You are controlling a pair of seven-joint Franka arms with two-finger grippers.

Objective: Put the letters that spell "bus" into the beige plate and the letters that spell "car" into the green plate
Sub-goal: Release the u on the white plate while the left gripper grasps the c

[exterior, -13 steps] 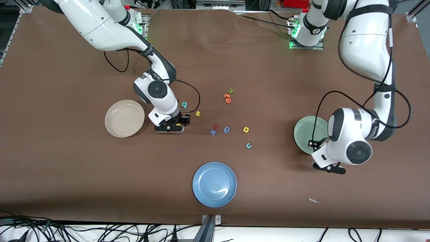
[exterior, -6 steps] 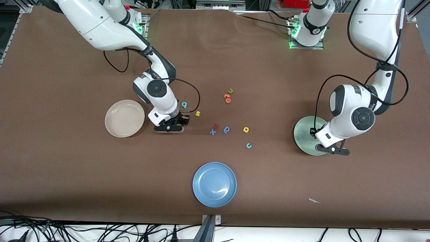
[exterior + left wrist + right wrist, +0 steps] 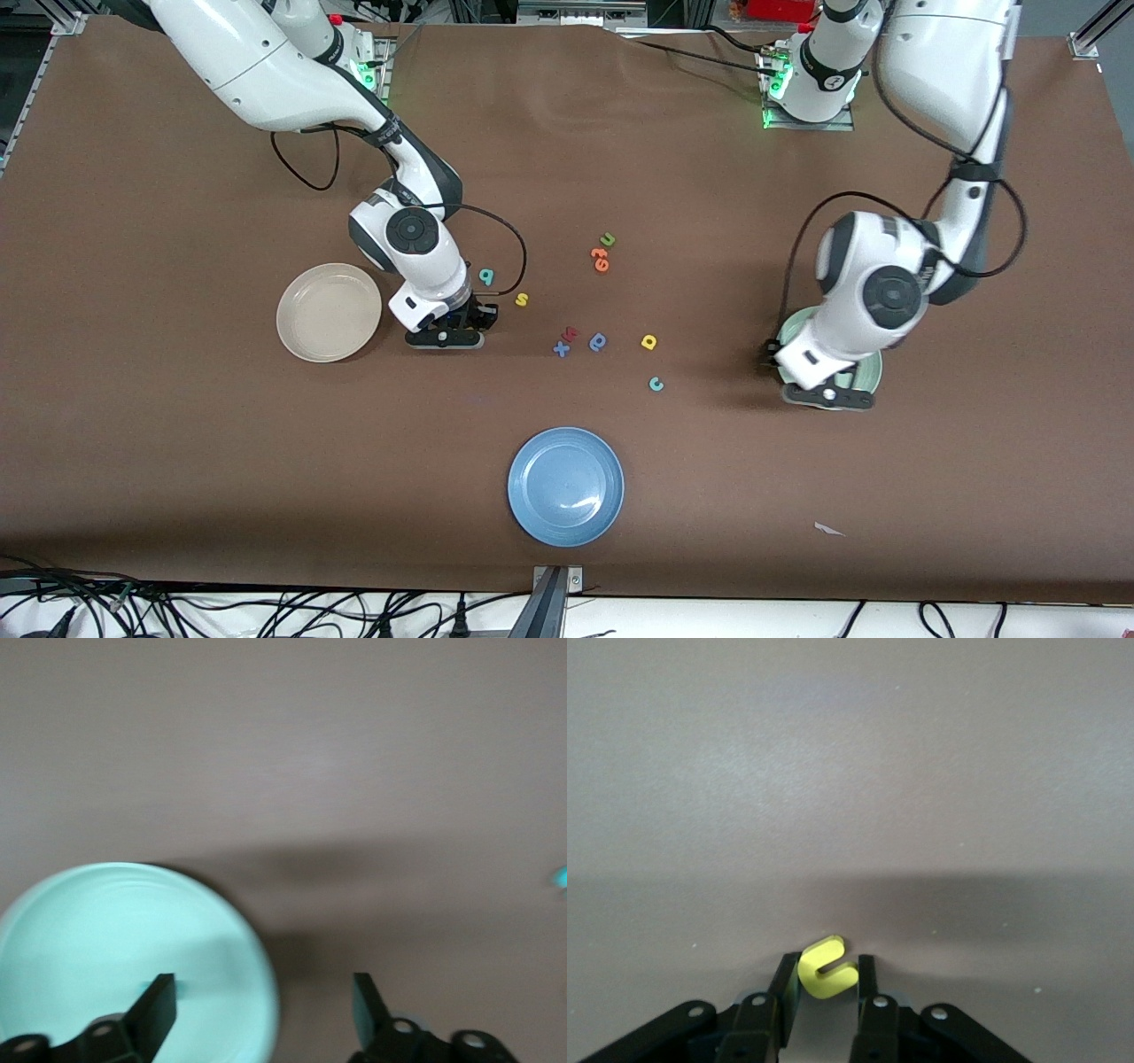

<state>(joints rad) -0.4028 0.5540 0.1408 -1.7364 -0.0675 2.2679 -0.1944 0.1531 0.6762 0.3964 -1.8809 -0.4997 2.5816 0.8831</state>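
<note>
My right gripper (image 3: 454,335) is down at the table beside the beige plate (image 3: 329,312), toward the middle. In the right wrist view it (image 3: 827,964) is shut on the yellow "u" (image 3: 817,978), pinched between the fingertips. The teal "b" (image 3: 485,276) and yellow "s" (image 3: 522,299) lie on the table close by. My left gripper (image 3: 828,394) hangs over the green plate (image 3: 873,370). Its fingers stand wide open with nothing between them (image 3: 261,1010), above the rim of the green plate (image 3: 89,939). The yellow "a" (image 3: 649,342) and teal "c" (image 3: 656,384) lie mid-table.
A blue plate (image 3: 565,486) sits near the front edge. A green "u" (image 3: 608,239), orange letters (image 3: 601,259), a blue round letter (image 3: 598,341) and a blue "x" (image 3: 562,348) lie mid-table. A white scrap (image 3: 828,529) lies near the front edge, toward the left arm's end.
My left arm swung from the front side of the green plate to over it, and its jaws opened wide. My right gripper stayed put and closed on the yellow "u".
</note>
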